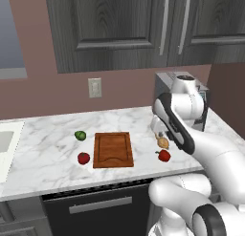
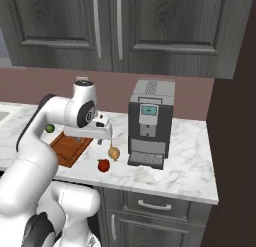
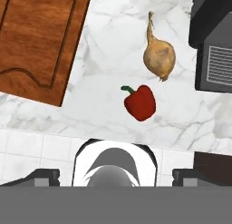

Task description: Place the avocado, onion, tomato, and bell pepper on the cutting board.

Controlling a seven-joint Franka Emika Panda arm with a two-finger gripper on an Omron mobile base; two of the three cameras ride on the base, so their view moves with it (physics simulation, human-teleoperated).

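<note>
The reddish-brown cutting board (image 1: 113, 149) (image 2: 70, 148) (image 3: 36, 41) lies bare on the marble counter. Left of it sit the green avocado (image 1: 80, 134) (image 2: 50, 128) and the red tomato (image 1: 83, 158). To the board's right, the tan onion (image 1: 163, 142) (image 2: 114, 153) (image 3: 159, 57) lies with its stalk pointing away, and the red bell pepper (image 1: 164, 155) (image 2: 103, 165) (image 3: 140, 102) rests just in front of it. My gripper (image 2: 103, 136) (image 3: 117, 177) hovers above these two, open, fingertips (image 3: 43, 177) far apart with nothing between them.
A dark coffee machine (image 2: 148, 123) (image 3: 213, 41) stands close to the right of the onion. A sink (image 1: 5, 144) is at the counter's far left. The counter's front edge (image 3: 113, 132) runs just beyond the pepper. Dark cabinets hang overhead.
</note>
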